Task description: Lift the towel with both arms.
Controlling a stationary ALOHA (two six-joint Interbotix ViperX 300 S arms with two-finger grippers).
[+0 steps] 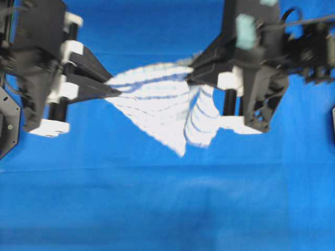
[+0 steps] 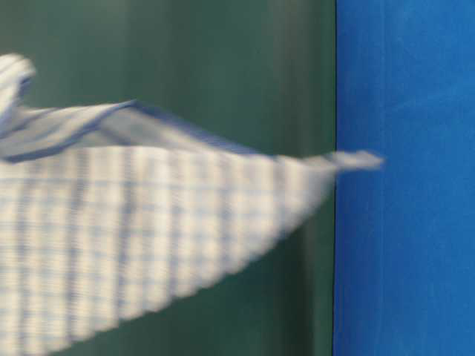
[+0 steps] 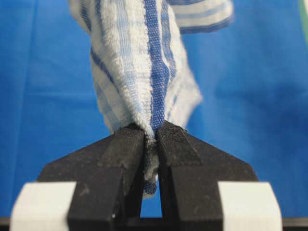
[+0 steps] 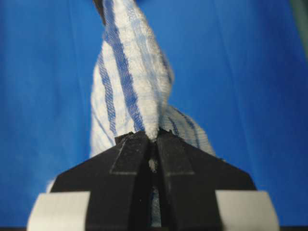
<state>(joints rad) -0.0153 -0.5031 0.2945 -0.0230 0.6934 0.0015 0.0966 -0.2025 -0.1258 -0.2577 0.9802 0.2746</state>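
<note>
Blue cloth, plain and smooth, covers the table (image 1: 167, 209) under the whole scene. Seen from overhead, the small soft white towel with thin blue-grey stripes (image 1: 157, 104) is stretched between the two black arms, one corner in the left gripper (image 1: 116, 90) with its black triangular fingers and white fittings, the opposite corner in the right gripper (image 1: 189, 72), whose arm bears a pale teal tape patch (image 1: 246, 30); the towel's middle sags in a point and one fold hangs beside the right gripper. Only the wrist cameras show the grips closely: the left gripper (image 3: 150, 137) has its jaws pressed together on a bunched corner of towel (image 3: 144, 62), and the right gripper (image 4: 151, 137) is likewise clamped on a twisted corner (image 4: 130, 82). The table-level view shows no arm at all, only the towel (image 2: 133, 222) spread in the air before a dark green backdrop (image 2: 245, 67), its tip reaching a blue panel (image 2: 404, 178). That view and the overhead one are blurred, and both arms are cut off by the overhead frame's edges.
</note>
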